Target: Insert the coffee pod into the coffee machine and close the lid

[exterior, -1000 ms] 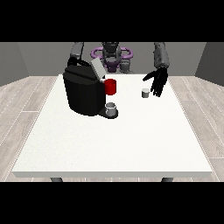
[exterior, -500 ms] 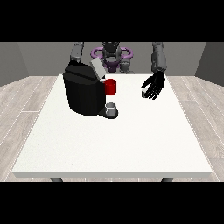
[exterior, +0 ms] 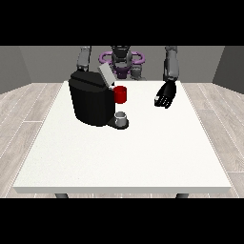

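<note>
- The robot (exterior: pixel 122 61) has a dark grey torso, small at the view's top.
- A purple ring-shaped band (exterior: pixel 136 57) curves round the torso.
- Both arms are grey, built of rounded cylindrical segments.
- The hand at the view's right (exterior: pixel 165 95) is black, glossy, with short black fingers (exterior: pixel 161 102).
- The head area is dark grey, its details too small to tell.

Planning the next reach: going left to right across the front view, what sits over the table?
Black coffee machine → its raised grey lid → red part on the machine's front → hand at the view's right.
</note>
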